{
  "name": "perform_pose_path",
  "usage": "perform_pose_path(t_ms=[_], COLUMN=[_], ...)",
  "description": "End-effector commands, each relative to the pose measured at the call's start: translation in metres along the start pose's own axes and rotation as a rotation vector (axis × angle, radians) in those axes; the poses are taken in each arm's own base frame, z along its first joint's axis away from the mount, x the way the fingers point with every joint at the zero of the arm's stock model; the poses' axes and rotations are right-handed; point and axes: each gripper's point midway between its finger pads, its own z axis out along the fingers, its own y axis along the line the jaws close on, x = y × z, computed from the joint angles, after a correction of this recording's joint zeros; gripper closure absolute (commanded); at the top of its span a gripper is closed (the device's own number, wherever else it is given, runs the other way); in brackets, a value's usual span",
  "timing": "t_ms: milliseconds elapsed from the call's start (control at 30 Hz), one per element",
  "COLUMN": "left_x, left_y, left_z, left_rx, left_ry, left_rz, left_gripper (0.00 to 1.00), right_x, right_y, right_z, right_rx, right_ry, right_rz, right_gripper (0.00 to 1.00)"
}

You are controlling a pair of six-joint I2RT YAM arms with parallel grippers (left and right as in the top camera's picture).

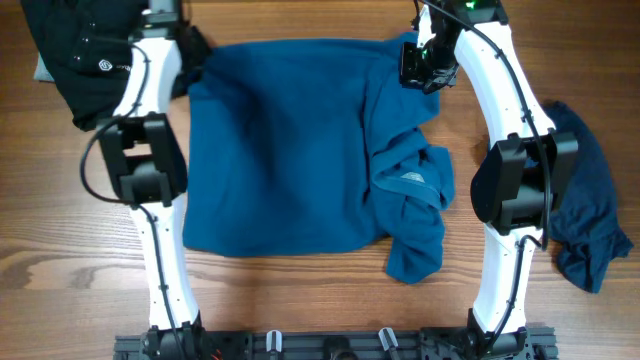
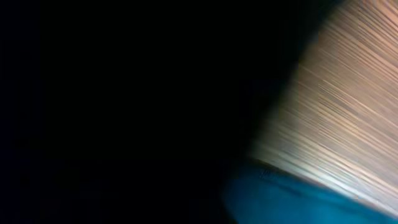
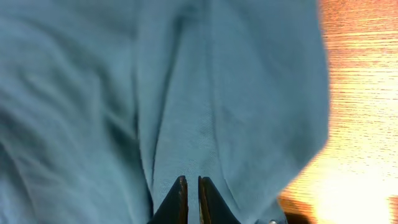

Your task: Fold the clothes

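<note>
Fold barely begun: T-shirt [image 1: 280,150] flat at centre of worktop [image 1: 300,300], right side flopped inward, crumpled. Right hand [image 3: 193,198] closed at its far corner; left hand [image 1: 185,72] closed. Darker garment [image 1: 590,220] unfolded heap, right edge.

A robotics lab setup. White left arm [image 1: 160,250] and right arm [image 1: 500,270] rise from a black rail [image 1: 330,345] edging a wood-grain table [image 1: 300,300].

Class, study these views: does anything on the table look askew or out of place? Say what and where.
The T-shirt lies flat except its right side, bunched and folded over, one flap trailing past the hem. A darker garment lies crumpled on the table beyond the right arm.
</note>
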Motion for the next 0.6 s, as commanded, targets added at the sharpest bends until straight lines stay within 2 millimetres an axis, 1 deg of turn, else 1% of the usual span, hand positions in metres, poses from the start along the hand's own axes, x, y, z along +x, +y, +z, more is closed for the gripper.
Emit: perform_pose_path(t_ms=[0,67,100,133,167,233,267,300,333,367,433,467,500,567], left_x=[0.064,0.061,0.059,0.056,0.053,0.046,0.043,0.039,0.035,0.031,0.025,0.023,0.023,0.031], left_y=[0.094,0.092,0.089,0.085,0.08,0.067,0.061,0.051,0.036,0.026,0.011,0.005,0.0,-0.01], left_z=[0.068,0.068,0.067,0.066,0.063,0.056,0.053,0.047,0.038,0.029,0.009,-0.003,-0.011,-0.034], left_rx=[-0.251,-0.247,-0.242,-0.237,-0.228,-0.207,-0.194,-0.166,-0.128,-0.107,-0.09,-0.084,-0.079,-0.067], left_ry=[0.166,0.157,0.151,0.144,0.136,0.116,0.109,0.102,0.096,0.087,0.072,0.069,0.072,0.109], left_rz=[-0.034,-0.034,-0.032,-0.029,-0.025,-0.015,-0.01,0.009,0.035,0.052,0.07,0.077,0.079,0.044], left_gripper=[0.89,0.86,0.82,0.72,0.65,0.6,0.52,0.41,0.41,0.4,0.42,0.45,0.48,0.51], right_x=[0.005,0.006,0.006,0.007,0.008,0.009,0.01,0.01,0.011,0.012,0.014,0.014,0.015,0.016], right_y=[0.002,0.005,0.006,0.008,0.011,0.016,0.018,0.021,0.024,0.026,0.028,0.029,0.031,0.034], right_z=[0.011,0.012,0.012,0.013,0.013,0.014,0.014,0.015,0.015,0.016,0.017,0.017,0.018,0.018], right_rx=[-0.009,-0.01,-0.01,-0.011,-0.012,-0.014,-0.015,-0.016,-0.016,-0.009,0.012,0.017,0.018,0.016], right_ry=[0.03,0.03,0.03,0.032,0.033,0.034,0.034,0.034,0.035,0.035,0.033,0.032,0.033,0.035], right_rz=[-0.013,-0.017,-0.021,-0.026,-0.03,-0.042,-0.048,-0.059,-0.068,-0.073,-0.081,-0.085,-0.086,-0.071], right_gripper=[0.92,0.91,0.92,0.91,0.9,0.86,0.84,0.8,0.78,0.77,0.77,0.77,0.77,0.77])
